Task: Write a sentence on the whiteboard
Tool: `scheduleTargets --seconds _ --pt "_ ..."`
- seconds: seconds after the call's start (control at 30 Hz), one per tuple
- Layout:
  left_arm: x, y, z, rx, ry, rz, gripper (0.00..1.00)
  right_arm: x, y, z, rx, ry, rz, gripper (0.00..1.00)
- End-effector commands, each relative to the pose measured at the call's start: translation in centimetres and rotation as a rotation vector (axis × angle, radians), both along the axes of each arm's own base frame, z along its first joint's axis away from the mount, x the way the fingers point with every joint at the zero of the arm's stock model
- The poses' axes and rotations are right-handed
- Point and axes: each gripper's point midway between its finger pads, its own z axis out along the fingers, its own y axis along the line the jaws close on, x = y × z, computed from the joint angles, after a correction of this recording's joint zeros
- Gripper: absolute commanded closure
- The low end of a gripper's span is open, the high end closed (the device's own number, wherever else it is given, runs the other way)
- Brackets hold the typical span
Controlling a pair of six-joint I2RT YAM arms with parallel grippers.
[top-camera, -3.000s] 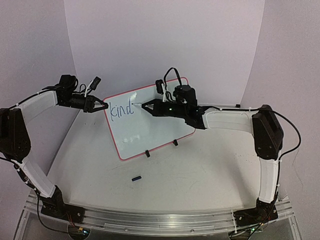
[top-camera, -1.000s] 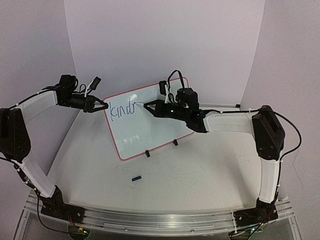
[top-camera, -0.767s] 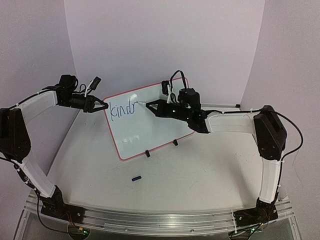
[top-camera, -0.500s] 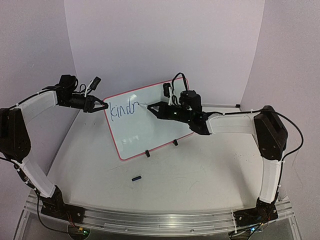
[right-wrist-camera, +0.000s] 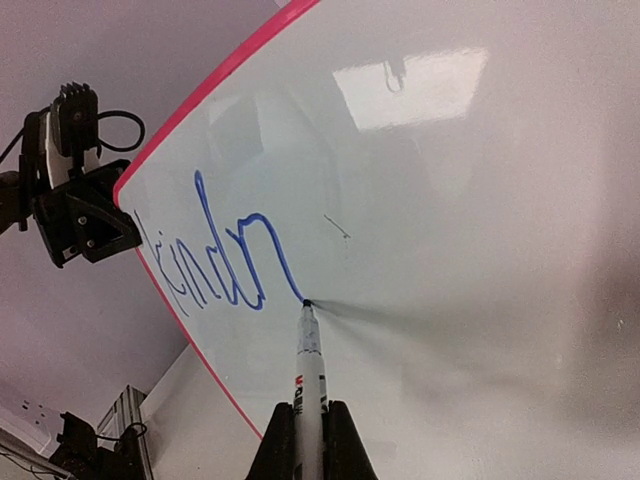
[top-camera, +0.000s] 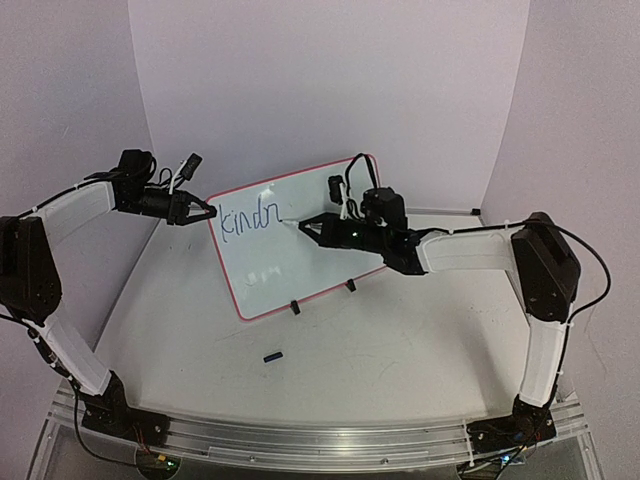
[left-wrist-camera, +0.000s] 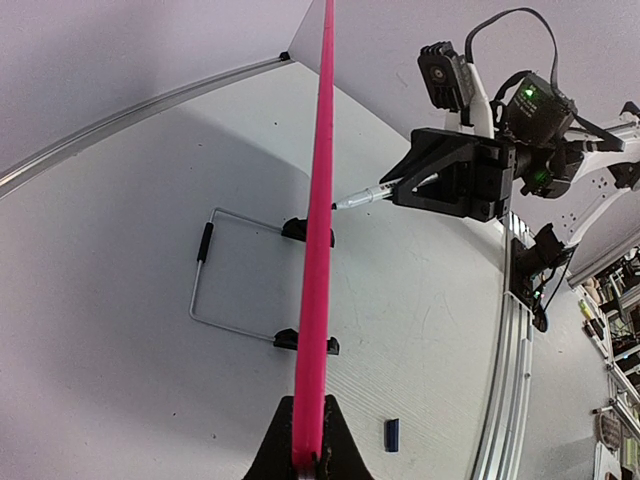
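Note:
The whiteboard point(top-camera: 320, 250) with a thin red rim stands tilted on two black feet at mid table. Dark-blue letters reading "kindn" point(top-camera: 248, 218) run along its top left; they also show in the right wrist view point(right-wrist-camera: 215, 262). My left gripper point(top-camera: 208, 211) is shut on the board's left rim, seen edge-on in the left wrist view point(left-wrist-camera: 318, 240). My right gripper point(top-camera: 312, 227) is shut on a white marker pen point(right-wrist-camera: 310, 385), whose tip touches the board at the end of the last stroke. The pen also shows in the left wrist view point(left-wrist-camera: 362, 196).
A small dark marker cap point(top-camera: 272, 356) lies on the table in front of the board, also in the left wrist view point(left-wrist-camera: 392, 434). A wire stand point(left-wrist-camera: 215, 280) props the board from behind. A white curved backdrop surrounds the table.
The right gripper has moved right and slightly down along the board with the pen. The writing has grown from "kind" to "kindn". The left gripper has not moved.

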Motion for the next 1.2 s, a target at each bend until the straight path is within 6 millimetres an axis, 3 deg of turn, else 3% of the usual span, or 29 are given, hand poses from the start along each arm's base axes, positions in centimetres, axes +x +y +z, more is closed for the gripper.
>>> scheduleTargets --seconds 0.0,0.17,0.7,1.17 --pt "-0.3 0.1 0.5 0.042 -0.042 0.001 1.00 -1.2 -0.9 6.4 0.090 -0.104 0.025 1.00" --pt "-0.3 0.1 0.6 0.043 -0.044 0.003 1.00 -1.1 -1.2 7.4 0.098 -0.128 0.015 1.00" --pt "-0.3 0.1 0.6 0.042 -0.043 0.003 1.00 1.3 -0.1 4.6 0.077 -0.085 -0.002 1.00" --pt "-0.3 0.1 0.6 0.043 -0.044 0.004 1.00 2.6 -1.9 3.3 0.059 -0.057 -0.075 1.00"
